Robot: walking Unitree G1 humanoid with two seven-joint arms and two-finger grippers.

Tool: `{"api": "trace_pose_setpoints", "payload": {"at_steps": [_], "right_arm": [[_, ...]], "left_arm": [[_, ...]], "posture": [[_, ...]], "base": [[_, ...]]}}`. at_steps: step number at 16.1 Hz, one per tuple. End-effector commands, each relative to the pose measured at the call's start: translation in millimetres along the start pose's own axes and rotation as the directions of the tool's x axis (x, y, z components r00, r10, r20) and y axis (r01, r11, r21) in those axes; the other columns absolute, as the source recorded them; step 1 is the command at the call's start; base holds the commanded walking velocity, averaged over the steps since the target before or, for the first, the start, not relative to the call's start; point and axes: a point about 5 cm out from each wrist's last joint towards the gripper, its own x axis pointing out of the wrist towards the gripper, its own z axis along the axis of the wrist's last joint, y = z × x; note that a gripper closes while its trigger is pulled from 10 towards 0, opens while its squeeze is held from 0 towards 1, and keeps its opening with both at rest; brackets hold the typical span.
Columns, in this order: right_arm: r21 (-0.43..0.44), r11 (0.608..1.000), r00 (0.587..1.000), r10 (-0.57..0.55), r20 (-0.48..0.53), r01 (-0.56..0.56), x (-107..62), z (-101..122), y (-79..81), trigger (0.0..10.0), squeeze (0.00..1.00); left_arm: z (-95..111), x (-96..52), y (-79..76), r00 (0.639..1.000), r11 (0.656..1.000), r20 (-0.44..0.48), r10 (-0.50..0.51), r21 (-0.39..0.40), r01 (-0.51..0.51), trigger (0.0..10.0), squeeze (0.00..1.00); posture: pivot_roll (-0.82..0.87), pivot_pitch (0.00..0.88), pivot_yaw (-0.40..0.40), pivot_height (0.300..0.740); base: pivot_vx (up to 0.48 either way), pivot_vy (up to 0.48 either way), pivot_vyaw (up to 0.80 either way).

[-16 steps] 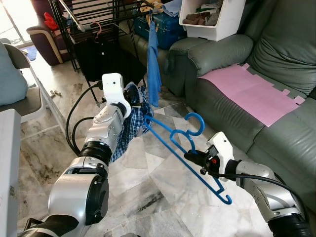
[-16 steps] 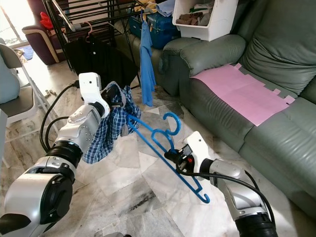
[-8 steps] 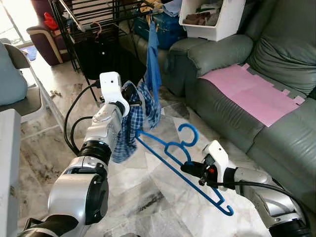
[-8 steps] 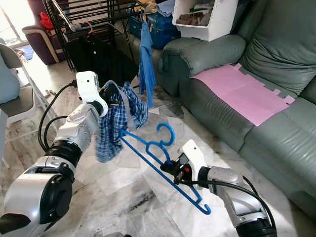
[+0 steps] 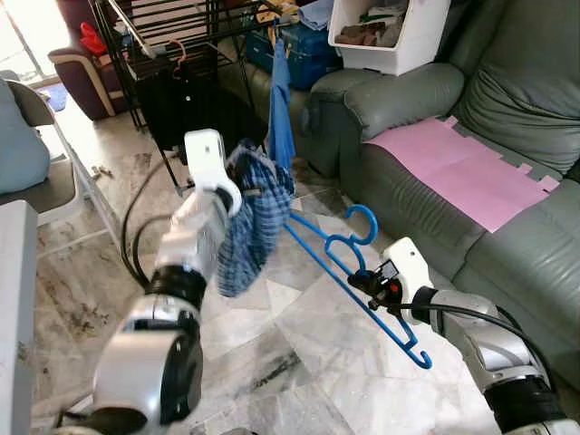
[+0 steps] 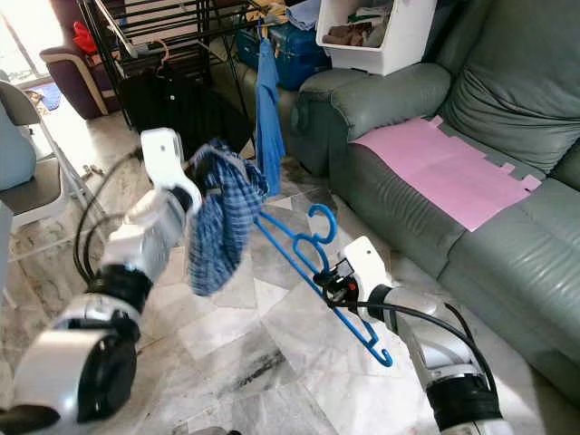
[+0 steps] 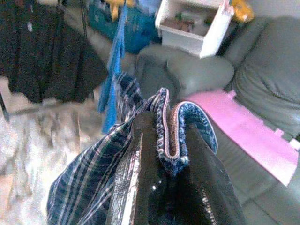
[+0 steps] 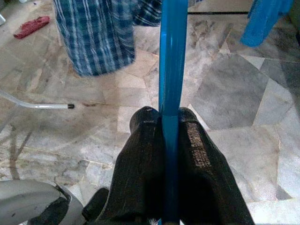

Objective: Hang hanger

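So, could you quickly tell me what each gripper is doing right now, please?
Left gripper: shut on the plaid shirt.
Right gripper: shut on the blue hanger.

One blue hanger is showing, one checked shirt, and two grippers are working: left and right. One blue garment is hanging on one black rack. One white bin, one pink sheet, one sofa.
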Motion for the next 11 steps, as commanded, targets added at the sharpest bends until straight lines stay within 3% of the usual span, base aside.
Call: {"api": "trace_pose_setpoints", "payload": {"at_steps": [1, 11], "right_arm": [[-0.01, 1.0, 1.0, -0.02, 0.016, 0.02, 3.0, 4.0, -3.9, 10.0, 0.0], [-0.021, 0.983, 0.983, -0.18, 0.036, 0.18, -6.1, 1.0, -29.5, 10.0, 0.0]], "left_arm": [[1.3, -2.7, -0.1, 1.0, 1.0, 0.004, -0.009, -0.015, 0.009, 10.0, 0.0], [-14.3, -17.6, -8.7, 0.992, 0.99, -0.025, -0.122, -0.069, 0.12, 10.0, 0.0]], "posture": [[-0.16, 0.0, 0.042, 0.74], [-0.16, 0.0, 0.039, 0.74]], "base": [[0.0, 0.0, 0.0], [0.0, 0.0, 0.0]]}}
